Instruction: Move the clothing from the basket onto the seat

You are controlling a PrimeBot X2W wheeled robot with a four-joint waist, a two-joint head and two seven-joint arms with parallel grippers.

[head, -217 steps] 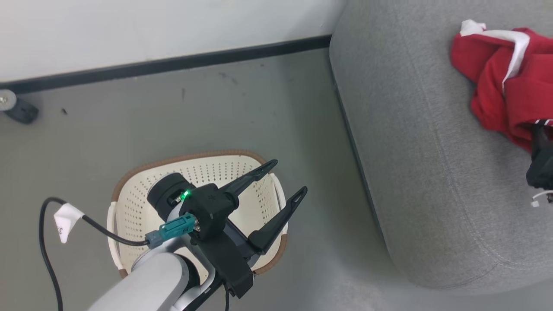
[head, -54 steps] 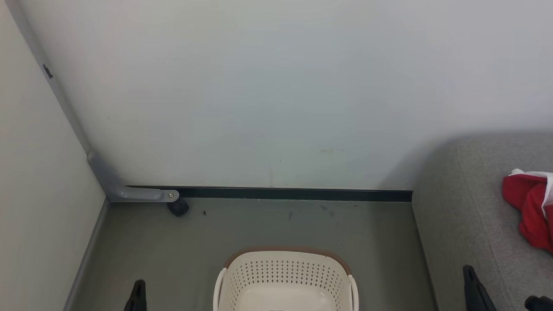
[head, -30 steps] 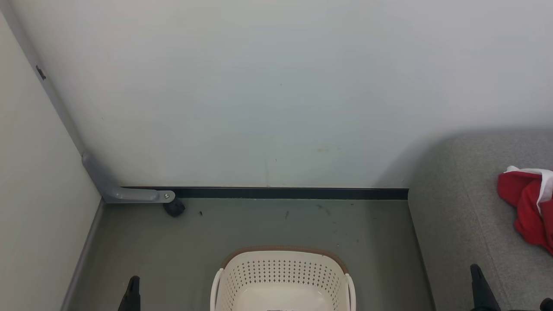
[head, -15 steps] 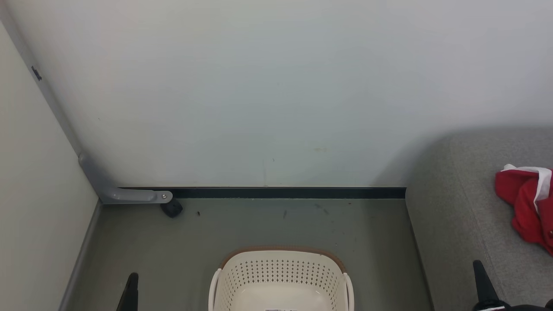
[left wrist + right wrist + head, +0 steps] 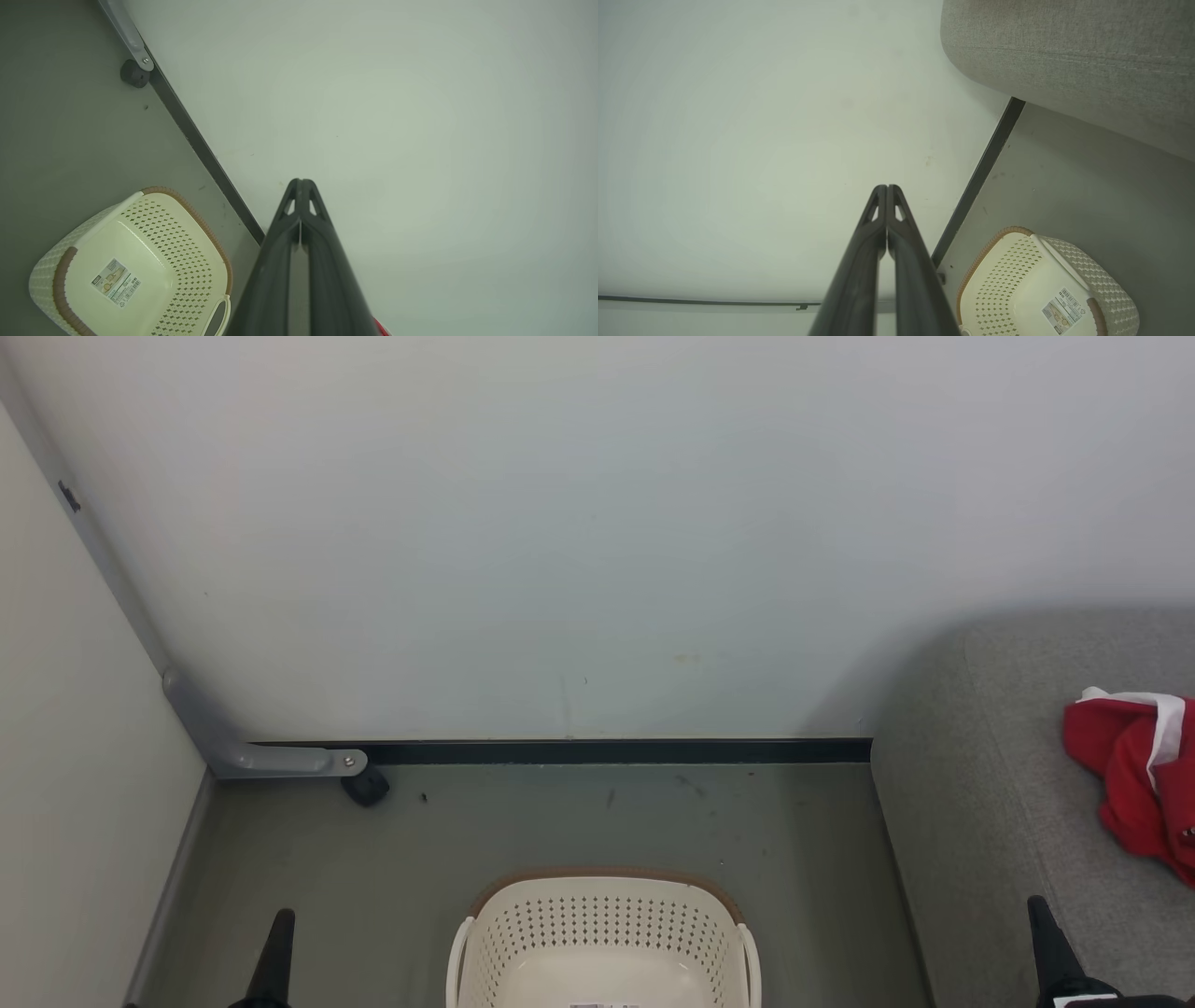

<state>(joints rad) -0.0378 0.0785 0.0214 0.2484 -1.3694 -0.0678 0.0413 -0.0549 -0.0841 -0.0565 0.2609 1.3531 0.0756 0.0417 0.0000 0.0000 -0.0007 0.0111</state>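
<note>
The left hand (image 5: 300,184) is pointing upward off to the left of the basket (image 5: 607,924), its two fingers pressing together on nothing. The right hand (image 5: 886,189) is doing the same farther off to the basket's right, tips meeting and carrying nothing. Flanking the basket with fingers together looks like a resting pose, though the clothing is still waiting to be picked up. The basket is sitting open side up on the floor (image 5: 560,821), and the wrist views are showing its bare bottom with a printed label (image 5: 116,281) stuck there and no garment inside. To the basket's right the seat (image 5: 990,784) is rising from the floor, and on it, right of the basket and farther back, the clothing (image 5: 1134,775) is lying in a crumpled red heap with a white trim showing. It looks dropped there rather than laid flat. So the task seems to be unfinished. Beyond the basket a dark baseboard (image 5: 607,751) is running along the foot of the wall (image 5: 597,523), with a small black stopper (image 5: 366,789) sitting beyond the basket to its left.
</note>
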